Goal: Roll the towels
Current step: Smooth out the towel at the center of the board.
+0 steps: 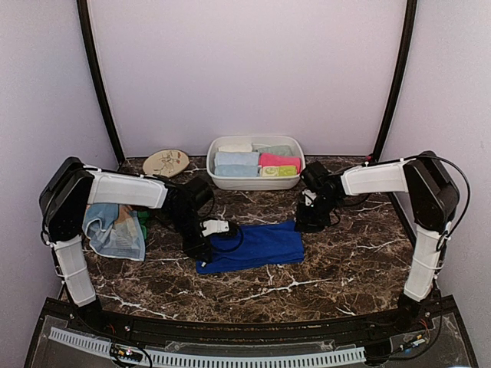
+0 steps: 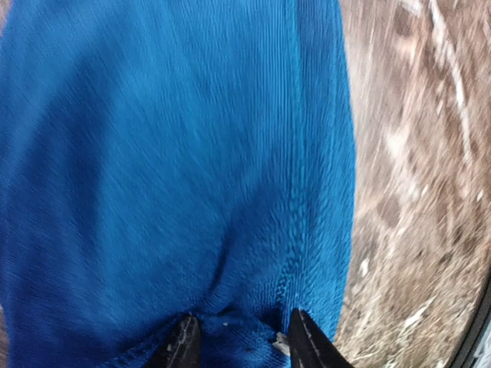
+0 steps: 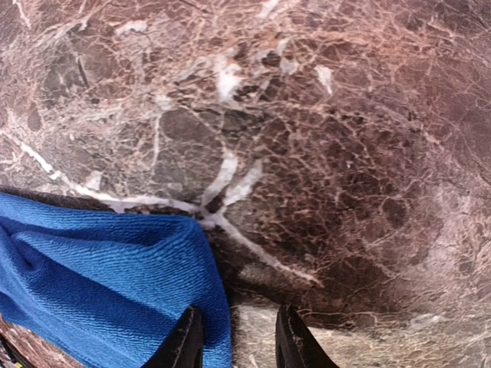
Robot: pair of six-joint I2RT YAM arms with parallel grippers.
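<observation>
Blue towel (image 1: pixel 253 245): lies flat on the table (image 1: pixel 345 268), in front of the white tub (image 1: pixel 217 178), not yet rolled.
Left gripper (image 2: pixel 242 326): half closed, fingers still apart over a bunched fold of the hem at the end left of the tub.
Right gripper (image 3: pixel 236 313): jaws apart around the opposite corner; nothing held yet, I think.
Risk: the right finger takes only the edge threads, so the corner slips out and the roll becomes crooked.
</observation>
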